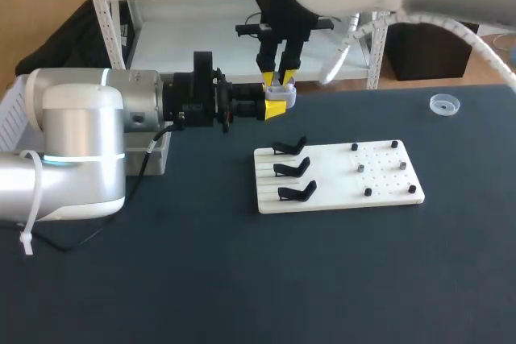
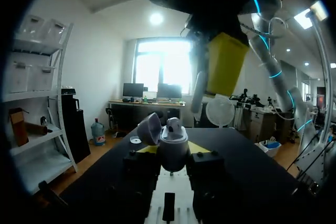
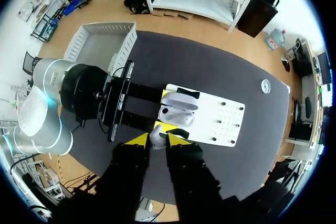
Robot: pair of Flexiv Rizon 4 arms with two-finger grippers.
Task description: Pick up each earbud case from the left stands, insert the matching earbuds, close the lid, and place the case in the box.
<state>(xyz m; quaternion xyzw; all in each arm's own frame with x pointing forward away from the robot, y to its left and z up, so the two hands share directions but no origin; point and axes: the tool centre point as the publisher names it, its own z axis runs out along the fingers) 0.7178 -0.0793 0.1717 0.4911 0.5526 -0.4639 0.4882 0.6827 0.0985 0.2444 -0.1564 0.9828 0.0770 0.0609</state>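
Nearest is the white board (image 1: 387, 187); the 3 black stands (image 1: 295, 169) on its left side are all bare. Behind it the L gripper (image 1: 274, 107) comes in sideways above the table, fingers clamped on the case (image 2: 172, 142) w/ its lid flipped open. The R gripper (image 1: 279, 79) hangs straight down just over the case, tips only a bit apart, and looks to be pinching a small pale bud (image 3: 157, 136). Box (image 3: 105, 24) is off to the left by the L arm. Clear dish (image 1: 444, 104) at the far right.
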